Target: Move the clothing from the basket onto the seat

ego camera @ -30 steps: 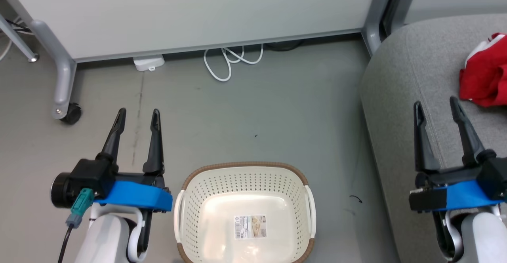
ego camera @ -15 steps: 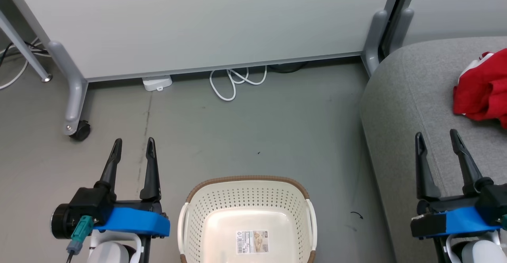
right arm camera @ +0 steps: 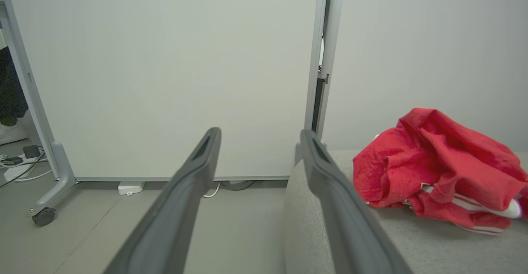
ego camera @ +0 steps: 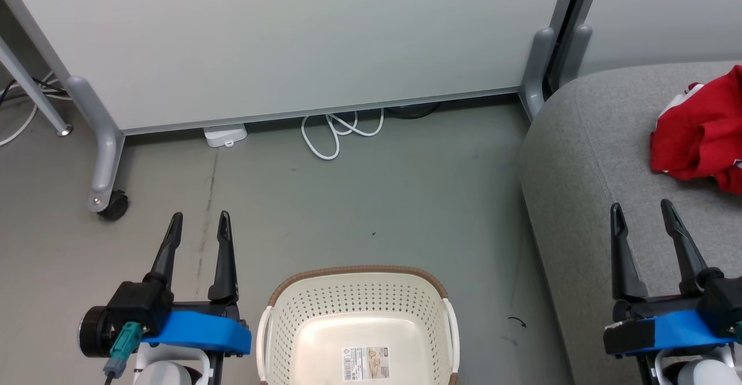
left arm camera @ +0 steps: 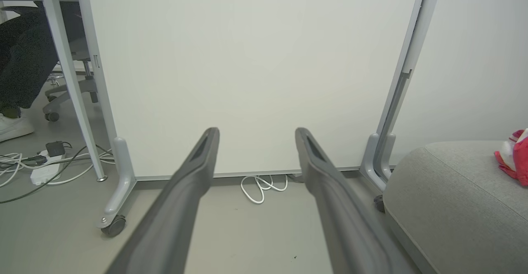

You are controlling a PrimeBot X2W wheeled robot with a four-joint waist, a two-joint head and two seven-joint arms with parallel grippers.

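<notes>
The red clothing [ego camera: 698,141] with white stripes lies crumpled on the light-grey seat [ego camera: 585,159] at the right; it also shows in the right wrist view as a red heap [right arm camera: 441,166], and a corner of clothing [left arm camera: 515,162] shows in the left wrist view. The cream basket [ego camera: 356,330] with a brown rim stands on the floor at bottom centre, holding nothing but a label on its bottom. My left gripper [ego camera: 199,221] is open over the floor left of the basket. My right gripper [ego camera: 640,209] is open over the seat's front part, short of the clothing.
A white partition panel [ego camera: 290,37] on grey castor legs [ego camera: 104,159] stands behind. A coiled white cable [ego camera: 339,130] and a small white adapter [ego camera: 225,135] lie at its foot. More cables and a power strip [left arm camera: 41,171] lie far left.
The whole head view has shifted, so the camera moved: basket and grippers sit lower in the picture, the clothing a little further left. Both grippers stay open.
</notes>
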